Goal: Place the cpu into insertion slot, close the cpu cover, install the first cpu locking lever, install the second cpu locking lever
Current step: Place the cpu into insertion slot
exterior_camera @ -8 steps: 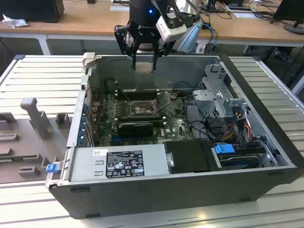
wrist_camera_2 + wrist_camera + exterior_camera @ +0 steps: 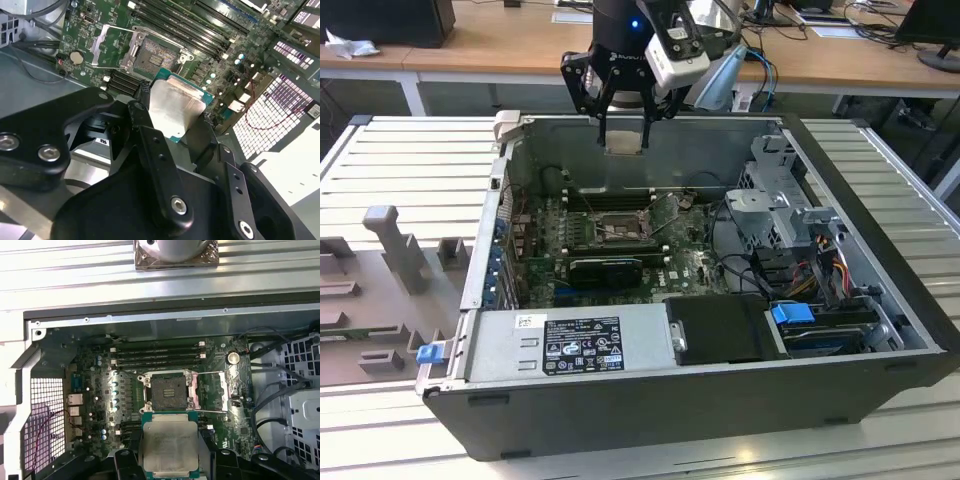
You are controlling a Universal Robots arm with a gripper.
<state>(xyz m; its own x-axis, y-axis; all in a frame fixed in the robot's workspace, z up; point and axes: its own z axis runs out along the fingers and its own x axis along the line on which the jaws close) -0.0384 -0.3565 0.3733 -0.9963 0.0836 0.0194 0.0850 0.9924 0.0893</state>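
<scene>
Two cpu (image 2: 170,447) edges sit clamped in the gripper (image 2: 624,128), well above the uncovered insertion slot (image 2: 167,392).

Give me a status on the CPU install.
Done: nothing seated yet. In hand: the end effector holds the cpu above the open case. Left: the insertion slot is empty and the cpu cover stands open, so all four steps remain.

The cpu (image 2: 170,447) is silvery-grey edged green, the insertion slot (image 2: 167,392) black, the motherboard (image 2: 92,385) green.
</scene>
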